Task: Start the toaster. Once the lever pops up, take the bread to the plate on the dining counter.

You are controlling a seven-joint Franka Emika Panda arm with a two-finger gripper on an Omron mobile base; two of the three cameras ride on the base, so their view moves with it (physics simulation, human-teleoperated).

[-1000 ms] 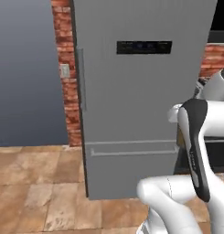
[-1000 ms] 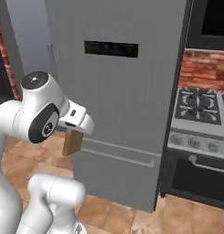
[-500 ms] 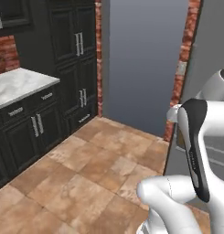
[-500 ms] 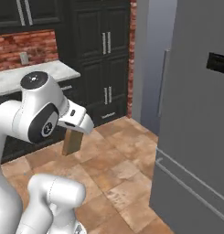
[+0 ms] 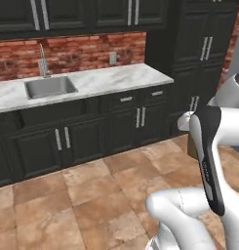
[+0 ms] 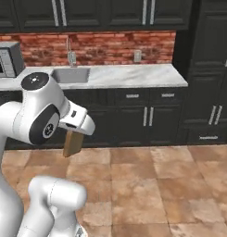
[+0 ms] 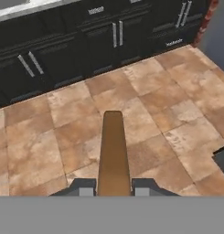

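Gripping the bread (image 7: 114, 153) edge-on between its two dark finger tips, the pincer (image 7: 114, 186) is closed on the slice, which in the hand view sticks out from the tips as a narrow golden-brown strip over the tiled floor (image 7: 177, 105). In the right base view the same slice (image 6: 73, 142) hangs as a small tan slab below the white hand, just under the arm's big dark-faced joint, in front of the dark lower cabinets (image 6: 147, 121). In the left base view only a dark brown sliver of it (image 5: 191, 147) peeks out from behind the arm's upright link, at the right of the picture. The slice is carried in the air, well above the floor and touching nothing but the fingers. Beyond the arm runs a white-and-grey marbled counter (image 6: 133, 75) with a steel sink (image 5: 49, 87) sunk into it and a faucet (image 5: 43, 61) rising at its back edge against a red brick wall (image 5: 82, 51). Dark upper cabinets hang over the brick, and tall dark cabinets (image 5: 199, 58) stand at the right end of the counter. A microwave (image 6: 6, 59) sits at the far left of the counter in the right base view. An outlet plate (image 6: 137, 56) shows on the brick to the right of the sink.
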